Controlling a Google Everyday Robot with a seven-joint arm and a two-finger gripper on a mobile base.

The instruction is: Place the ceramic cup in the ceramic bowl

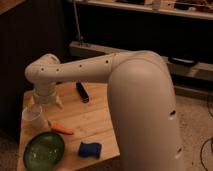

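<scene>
Cup point(34, 116) first: stands upright, mouth up, near the left edge of the wooden table point(102, 127), not yet in the green bowl point(44, 150). Sits just behind the bowl and apart from it, so calls for only a short lift and carry toward the camera, by the look of it. Bowl set flat at the near left corner, wide, shallow and open upward, an easy target for a narrower cup. Between the two and a little to the right, an orange carrot-like piece point(62, 129) lying flat, close enough to the path to be worth clearing. Further right, a small blue object point(89, 149) near the front edge; toward the back, a black oblong thing point(82, 92); neither likely to interfere. Gripper point(47, 101) low at the end of the white arm point(100, 67), pointed down at the table, just above and behind the cup, probably placed there for a grasp from the top or at the rim. Touching the cup or merely beside it: cannot tell. Open, closed or clamped on the cup: open. Judged stage: grasp being set up, transfer to the bowl not begun.
</scene>
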